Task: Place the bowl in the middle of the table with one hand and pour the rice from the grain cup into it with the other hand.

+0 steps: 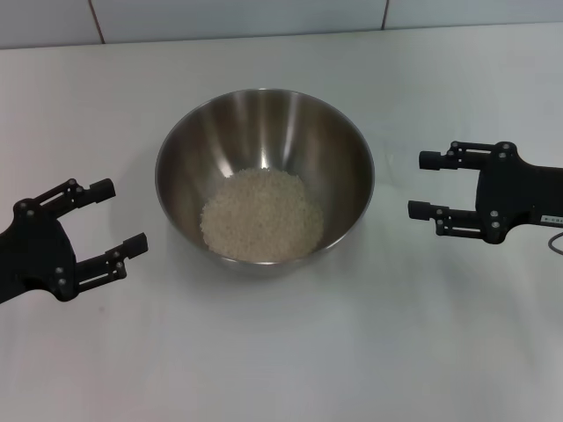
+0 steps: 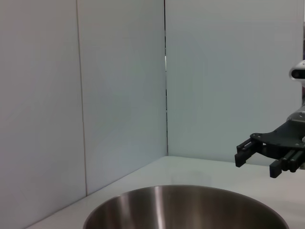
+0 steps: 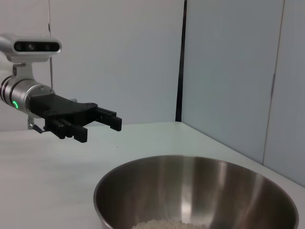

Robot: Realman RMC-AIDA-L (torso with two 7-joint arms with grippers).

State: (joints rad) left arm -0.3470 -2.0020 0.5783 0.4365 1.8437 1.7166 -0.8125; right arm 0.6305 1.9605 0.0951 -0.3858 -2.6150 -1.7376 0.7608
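The steel bowl (image 1: 264, 176) stands in the middle of the white table (image 1: 290, 352). A pale heap of rice (image 1: 262, 214) lies in its bottom. My left gripper (image 1: 119, 218) is open and empty, left of the bowl and clear of its rim. My right gripper (image 1: 422, 185) is open and empty, right of the bowl, apart from it. The left wrist view shows the bowl's rim (image 2: 186, 207) and the right gripper (image 2: 259, 162) beyond it. The right wrist view shows the bowl (image 3: 195, 191), a little rice (image 3: 169, 224) and the left gripper (image 3: 102, 125). The grain cup is out of view.
White wall panels (image 1: 237, 18) close the table's far edge. Bare tabletop lies in front of the bowl and on both sides past the grippers.
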